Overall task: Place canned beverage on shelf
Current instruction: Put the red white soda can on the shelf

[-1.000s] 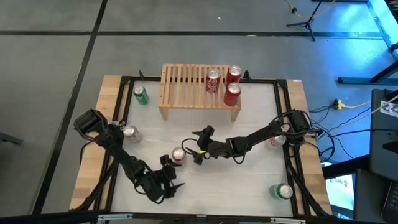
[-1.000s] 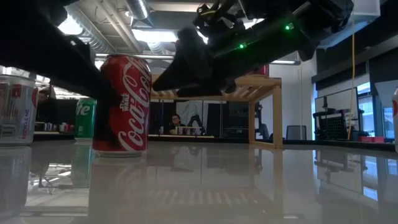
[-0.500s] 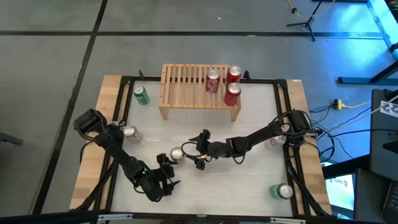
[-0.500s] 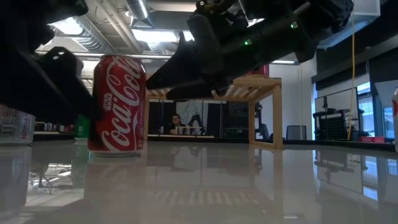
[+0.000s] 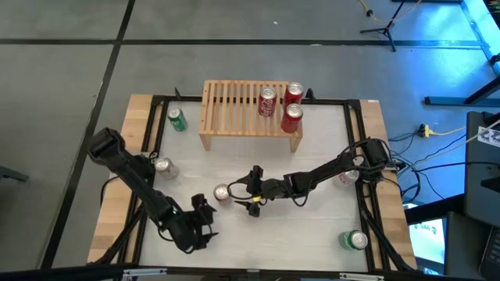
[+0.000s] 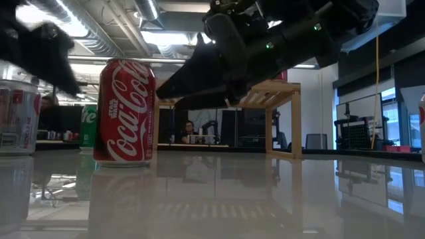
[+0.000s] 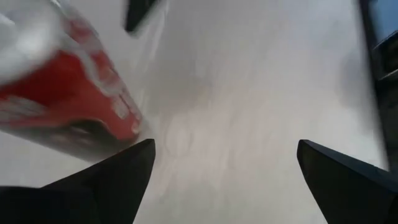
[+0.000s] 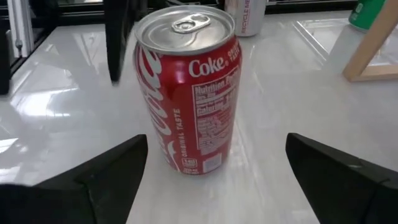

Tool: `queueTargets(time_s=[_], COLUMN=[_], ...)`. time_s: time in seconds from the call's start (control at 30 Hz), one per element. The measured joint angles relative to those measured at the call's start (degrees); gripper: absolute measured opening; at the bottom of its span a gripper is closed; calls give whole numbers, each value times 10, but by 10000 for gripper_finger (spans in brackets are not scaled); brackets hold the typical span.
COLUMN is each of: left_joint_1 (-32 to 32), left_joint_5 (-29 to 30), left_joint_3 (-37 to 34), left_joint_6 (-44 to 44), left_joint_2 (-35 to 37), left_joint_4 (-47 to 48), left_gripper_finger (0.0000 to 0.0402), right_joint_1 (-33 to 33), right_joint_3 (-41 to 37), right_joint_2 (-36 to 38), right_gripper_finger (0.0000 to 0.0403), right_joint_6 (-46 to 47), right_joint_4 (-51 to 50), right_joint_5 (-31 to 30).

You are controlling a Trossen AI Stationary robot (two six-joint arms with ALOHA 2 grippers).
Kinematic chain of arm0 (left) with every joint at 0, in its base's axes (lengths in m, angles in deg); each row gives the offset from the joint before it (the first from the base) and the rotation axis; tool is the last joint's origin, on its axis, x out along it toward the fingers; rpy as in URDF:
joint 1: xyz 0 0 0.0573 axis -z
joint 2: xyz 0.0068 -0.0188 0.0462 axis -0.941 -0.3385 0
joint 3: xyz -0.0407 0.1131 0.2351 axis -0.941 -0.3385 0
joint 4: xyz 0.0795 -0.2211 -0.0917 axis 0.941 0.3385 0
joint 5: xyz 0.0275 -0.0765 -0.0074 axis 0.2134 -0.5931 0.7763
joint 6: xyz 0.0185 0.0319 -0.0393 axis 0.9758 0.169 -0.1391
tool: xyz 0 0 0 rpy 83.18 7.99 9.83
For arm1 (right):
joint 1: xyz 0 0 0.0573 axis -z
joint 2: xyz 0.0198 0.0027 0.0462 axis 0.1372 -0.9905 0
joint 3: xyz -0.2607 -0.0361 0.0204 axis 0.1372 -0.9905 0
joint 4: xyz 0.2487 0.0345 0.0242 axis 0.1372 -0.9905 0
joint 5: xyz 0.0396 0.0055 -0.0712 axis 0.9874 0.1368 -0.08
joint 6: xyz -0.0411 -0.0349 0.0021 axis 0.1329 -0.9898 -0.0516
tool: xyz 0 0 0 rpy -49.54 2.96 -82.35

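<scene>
— Red can first: where does it stand, seen from above?

— Upright on the white table, about mid-table and nearer the front than the shelf. My right gripper reaches in from the right, fingers spread wide, tips just beside the can and gripping nothing. My left gripper hangs near the front edge, a little left of the can, fingers wide apart too and empty.

— And the shelf?

— Light wood, slatted, at the far side. Three red cans stand grouped at its right end. A green can sits to the left of the shelf, a silver can near the left rail, another silver can by the right rail, and a second green can in the near right corner.

— From table height?

— The red can is upright on the glossy top. My right arm's dark bulk hangs above and to its right, not touching it. The shelf shows behind.

— Left wrist?

— My two dark fingers are wide apart, nothing between them; the red can is blurred, off to one side.

— Right wrist?

— The red can stands straight ahead, between my spread fingers but beyond their tips, untouched. A corner of the shelf's leg shows farther off.
</scene>
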State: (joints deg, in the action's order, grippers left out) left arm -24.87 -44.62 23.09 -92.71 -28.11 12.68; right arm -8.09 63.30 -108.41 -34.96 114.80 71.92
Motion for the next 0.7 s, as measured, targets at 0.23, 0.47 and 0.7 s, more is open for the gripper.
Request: queueTargets(time_s=[0.23,0.47,0.7], left_joint_1=[19,-5,-88], left_joint_5=[53,64,51], left_joint_3=[0,1,1], left_joint_6=[3,49,62], left_joint_2=[101,121,120], left_joint_4=[-20,-59,-38], left_gripper_finger=[382,382,379], right_joint_1=[-37,-99,-173], right_joint_3=[0,0,0], right_joint_2=[47,139,185], right_gripper_finger=[381,381,381], right_joint_6=[-42,-46,-48], right_joint_4=[-41,-178,-254], right_joint_5=[-32,-110,-205])
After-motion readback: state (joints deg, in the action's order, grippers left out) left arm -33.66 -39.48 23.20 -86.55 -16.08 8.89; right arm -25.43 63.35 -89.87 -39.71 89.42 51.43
